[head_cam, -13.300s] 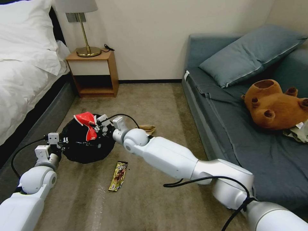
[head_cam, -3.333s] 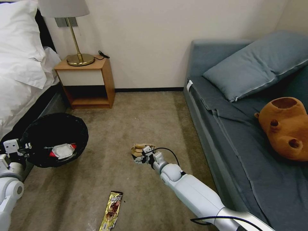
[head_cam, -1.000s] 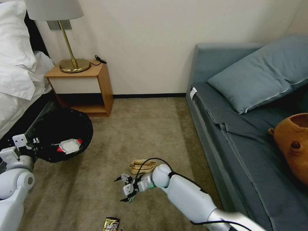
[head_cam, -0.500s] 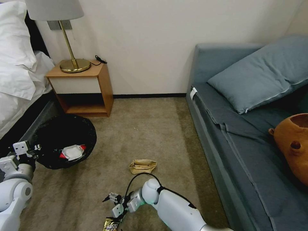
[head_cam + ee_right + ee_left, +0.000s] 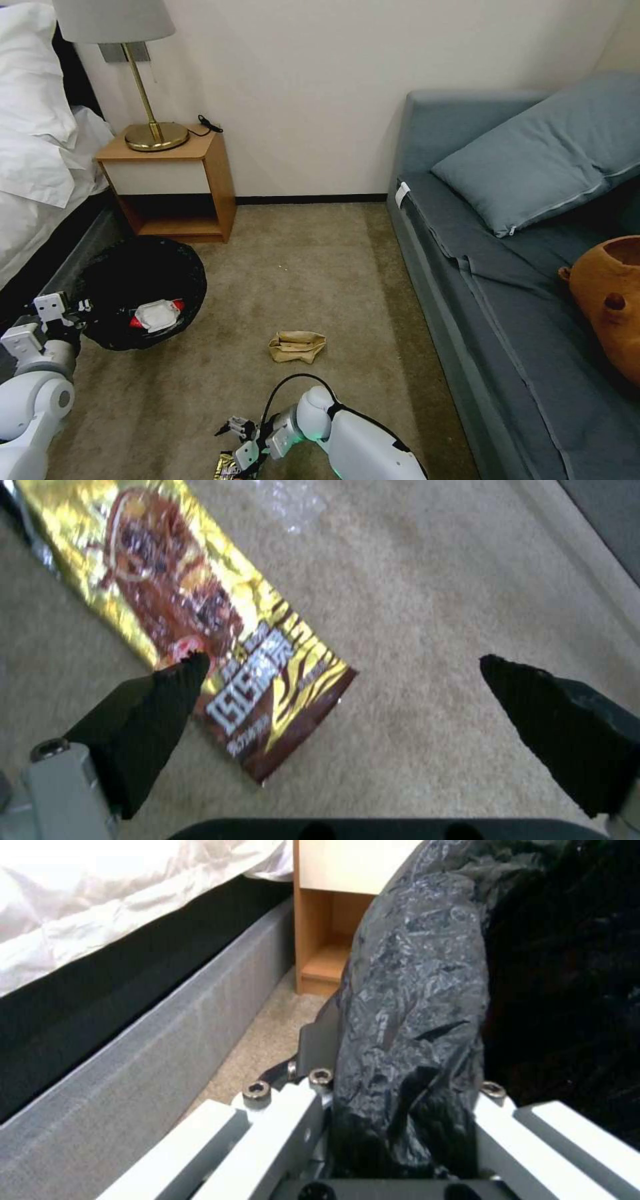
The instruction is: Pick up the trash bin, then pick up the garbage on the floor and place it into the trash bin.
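Observation:
The trash bin point(image 5: 120, 280), lined with a glossy black bag, hangs at the left with a red-and-white snack packet point(image 5: 155, 315) inside. My left gripper point(image 5: 63, 313) is shut on its rim, the black liner point(image 5: 413, 1040) pinched between the fingers. Low at the bottom of the head view, my right gripper point(image 5: 230, 447) is open just above a gold-brown candy wrapper point(image 5: 225, 467) on the carpet. In the right wrist view the wrapper point(image 5: 200, 615) lies beside one black fingertip point(image 5: 153, 705), with the gripper point(image 5: 340, 675) spread wide over its end. A tan paper bag point(image 5: 297, 347) lies on the carpet farther ahead.
A wooden nightstand point(image 5: 170, 180) with a brass lamp point(image 5: 150, 133) stands against the wall. The bed point(image 5: 33, 167) runs along the left, its grey base point(image 5: 153, 1040) close beside the bin. A grey-blue sofa point(image 5: 520, 300) with a cushion and a brown plush bear point(image 5: 607, 300) borders the right.
My right gripper has swung away from the trash bin, back and down toward the candy wrapper, and has opened. The bin has drifted slightly to the right in my left gripper.

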Robot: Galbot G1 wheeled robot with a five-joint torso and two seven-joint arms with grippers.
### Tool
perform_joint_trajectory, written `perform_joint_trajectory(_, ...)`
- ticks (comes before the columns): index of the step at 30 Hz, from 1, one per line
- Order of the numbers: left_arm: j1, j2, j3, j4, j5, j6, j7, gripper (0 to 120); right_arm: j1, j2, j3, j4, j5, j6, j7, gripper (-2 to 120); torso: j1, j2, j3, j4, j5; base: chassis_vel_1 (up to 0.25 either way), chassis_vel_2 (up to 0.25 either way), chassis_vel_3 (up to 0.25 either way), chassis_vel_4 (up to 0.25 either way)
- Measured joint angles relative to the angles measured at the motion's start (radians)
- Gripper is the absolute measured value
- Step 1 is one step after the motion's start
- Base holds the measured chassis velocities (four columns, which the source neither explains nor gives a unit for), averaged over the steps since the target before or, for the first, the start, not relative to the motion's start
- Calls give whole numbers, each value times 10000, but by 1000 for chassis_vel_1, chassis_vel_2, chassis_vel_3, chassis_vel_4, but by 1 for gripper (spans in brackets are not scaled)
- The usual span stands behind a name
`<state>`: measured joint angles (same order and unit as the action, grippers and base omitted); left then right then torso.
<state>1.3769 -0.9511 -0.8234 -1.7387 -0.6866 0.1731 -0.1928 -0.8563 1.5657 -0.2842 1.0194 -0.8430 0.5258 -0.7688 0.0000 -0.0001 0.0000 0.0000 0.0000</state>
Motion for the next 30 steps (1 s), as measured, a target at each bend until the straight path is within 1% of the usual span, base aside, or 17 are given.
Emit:
perform_joint_trajectory(6, -67, -54, 70, 66, 89, -27, 11, 3, -180, 20, 205, -214, -76, 203, 93, 100, 0, 0, 0, -2, 0, 0, 0, 0, 0)
perform_joint_trajectory(8, -88, -103, 101, 90, 151, -44, 13, 3, -254, 2, 115, -354, 348, 67, 153, 100, 0, 0, 0, 0, 0, 0, 0, 0, 0)
perform_joint_trajectory(10, -87, -129, 114, 98, 170, -48, 13, 3, -286, -9, 121, -419, 404, 40, 211, 100, 0, 0, 0, 0, 0, 0, 0, 0, 0)
perform_joint_trajectory(12, -87, -158, 127, 127, 214, -73, 22, 3, -330, 38, 313, -506, 89, 206, 329, 100, 0, 0, 0, -1, 0, 0, 0, 0, 0)
perform_joint_trajectory(17, -109, -186, 154, 185, 260, -110, 26, 3, -337, 122, 480, -590, -158, 364, 503, 100, 0, 0, 0, 0, 0, 0, 0, 0, 0)
perform_joint_trajectory(21, -163, -199, 202, 190, 288, -128, 26, 3, -343, 290, 682, -764, -639, 628, 745, 100, 0, 0, 0, -1, 0, 0, 0, 0, 0)
perform_joint_trajectory(30, -172, -211, 244, 247, 295, -181, 35, 3, -310, 422, 856, -1129, -1174, 783, 1059, 100, 0, 0, 0, 0, 0, 0, 0, 0, 0)
